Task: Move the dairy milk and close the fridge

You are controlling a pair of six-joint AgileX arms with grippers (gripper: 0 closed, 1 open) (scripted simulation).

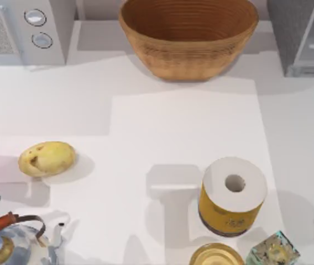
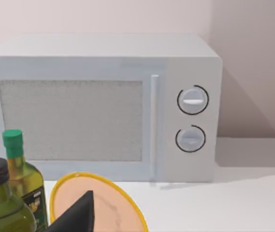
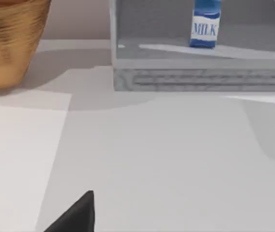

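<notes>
While the fridge (image 3: 200,72) stands open, the dairy milk (image 3: 205,24) sits upright on its floor, well back from the front lip — a small blue carton with a white band printed "MILK" in blue. From above, the fridge (image 1: 301,38) is a boxy appliance with dark grey speckled sides, at the table's far right corner, just right of the woven basket (image 1: 188,36).

By count: one milk carton, one fridge, one basket, one light grey microwave (image 2: 103,106) with two round knobs, far to the left of the basket. In front of the basket lie one potato (image 1: 46,158), to its left, and one white paper roll (image 1: 233,201) in a yellow wrapper, to its right and standing on end. Near that roll are one round yellow-rimmed dish (image 1: 216,255) and one small glass jar (image 1: 274,253). One blue-and-white teapot (image 1: 10,243) sits just in front of the potato. Before the microwave stand two green bottles (image 2: 11,198) — one green-capped, one black-capped — beside a yellow-rimmed plate (image 2: 99,203).

Of the left gripper (image 2: 77,215) and the right gripper (image 3: 74,215) just a dark fingertip shows each; whether either is apart or together I cannot tell. Neither touches anything, and the right one hangs over bare table well short of the fridge.
</notes>
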